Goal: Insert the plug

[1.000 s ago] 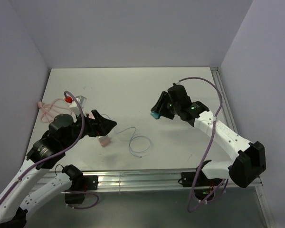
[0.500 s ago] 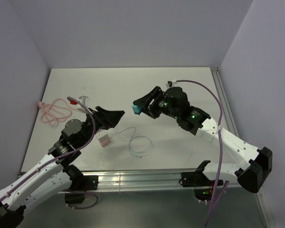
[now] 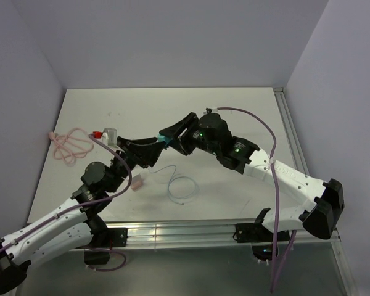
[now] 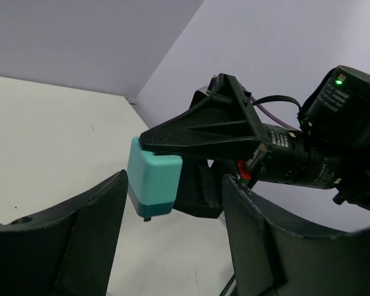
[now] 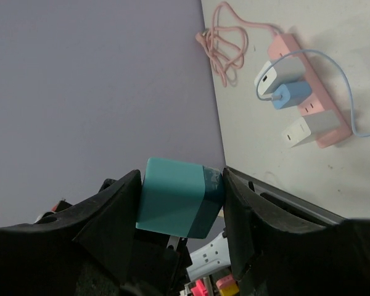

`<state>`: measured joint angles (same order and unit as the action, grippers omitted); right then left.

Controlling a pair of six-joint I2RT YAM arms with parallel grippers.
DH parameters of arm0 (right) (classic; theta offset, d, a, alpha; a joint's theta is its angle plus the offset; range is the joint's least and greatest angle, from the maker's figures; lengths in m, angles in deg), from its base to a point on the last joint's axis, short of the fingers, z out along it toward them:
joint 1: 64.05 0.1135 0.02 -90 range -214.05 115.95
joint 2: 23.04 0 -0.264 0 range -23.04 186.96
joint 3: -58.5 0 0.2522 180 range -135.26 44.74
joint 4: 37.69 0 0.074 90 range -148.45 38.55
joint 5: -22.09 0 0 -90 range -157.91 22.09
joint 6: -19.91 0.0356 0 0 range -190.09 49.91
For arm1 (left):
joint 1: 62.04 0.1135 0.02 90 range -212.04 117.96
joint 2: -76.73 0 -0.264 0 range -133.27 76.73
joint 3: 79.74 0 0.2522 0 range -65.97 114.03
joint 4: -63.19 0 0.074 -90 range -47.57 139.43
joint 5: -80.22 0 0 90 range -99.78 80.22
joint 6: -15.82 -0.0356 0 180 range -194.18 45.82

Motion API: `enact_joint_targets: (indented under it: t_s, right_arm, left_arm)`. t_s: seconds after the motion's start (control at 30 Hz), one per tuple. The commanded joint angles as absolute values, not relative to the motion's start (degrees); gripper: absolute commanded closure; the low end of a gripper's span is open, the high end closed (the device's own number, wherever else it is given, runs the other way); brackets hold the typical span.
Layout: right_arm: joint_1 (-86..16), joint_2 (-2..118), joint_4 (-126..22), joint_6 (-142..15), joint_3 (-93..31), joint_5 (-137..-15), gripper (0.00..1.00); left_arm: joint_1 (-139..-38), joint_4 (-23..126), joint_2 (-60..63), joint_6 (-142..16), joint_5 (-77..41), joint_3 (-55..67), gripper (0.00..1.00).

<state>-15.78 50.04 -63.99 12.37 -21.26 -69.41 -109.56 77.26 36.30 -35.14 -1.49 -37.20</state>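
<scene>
The plug (image 3: 165, 142) is a teal block with a darker band and a metal prong, held in the air above the middle of the table. My right gripper (image 3: 168, 138) is shut on it, a finger pressed on each side of the plug (image 5: 179, 197). My left gripper (image 3: 149, 150) has come up from the left and stands open. In the left wrist view the plug (image 4: 153, 179) hangs between its two black fingers (image 4: 86, 234), with a gap on both sides. The pink socket strip (image 5: 308, 105) lies on the table below, with three small chargers plugged in.
A pink cord (image 3: 71, 145) lies coiled at the table's left edge. A thin pale wire (image 3: 182, 188) loops on the table near the front, running from a blue charger (image 5: 287, 95) on the strip. The left arm hides most of the strip (image 3: 136, 183) from above.
The right gripper carried the teal plug left and up. The left gripper rose from beside the strip, moved right to meet it, and its jaws narrowed around the plug.
</scene>
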Motion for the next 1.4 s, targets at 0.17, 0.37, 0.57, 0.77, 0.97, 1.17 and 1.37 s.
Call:
enact_joint_targets:
  t_s: [0.17,0.37,0.57,0.77,0.97,1.17,1.37]
  right_arm:
    - [-13.3,48.6,-62.6,13.8,-24.4,-64.7,0.96]
    - [-12.2,49.0,-62.5,13.2,-25.1,-65.1,0.91]
    - [-12.1,49.6,-66.1,1.4,-29.8,-67.6,0.35]
    - [-13.8,51.1,-77.5,-18.7,-34.5,-76.3,0.21]
    - [-14.1,46.2,-84.7,-35.3,-33.6,-75.3,0.21]
    - [-15.0,47.2,-93.5,-43.8,-43.2,-83.9,0.23]
    - [-15.0,52.0,-95.8,-44.6,-48.9,-94.0,0.32]
  left_arm:
    - [-110.0,75.9,34.2,-37.2,-0.5,-33.6,0.43]
    - [-110.1,74.1,31.7,-37.2,-1.3,-31.6,0.59]
    - [-110.2,66.3,28.9,-40.7,-2.1,-26.7,1.00]
    - [-110.1,58.1,31.0,-50.8,-4.8,-24.2,1.00]
    - [-110.1,51.5,35.0,-62.1,-13.3,-21.4,1.00]
    - [-110.1,44.5,37.4,-68.7,-17.4,-18.3,1.00]
    - [-110.1,39.6,38.4,-73.6,-26.7,-14.9,1.00]
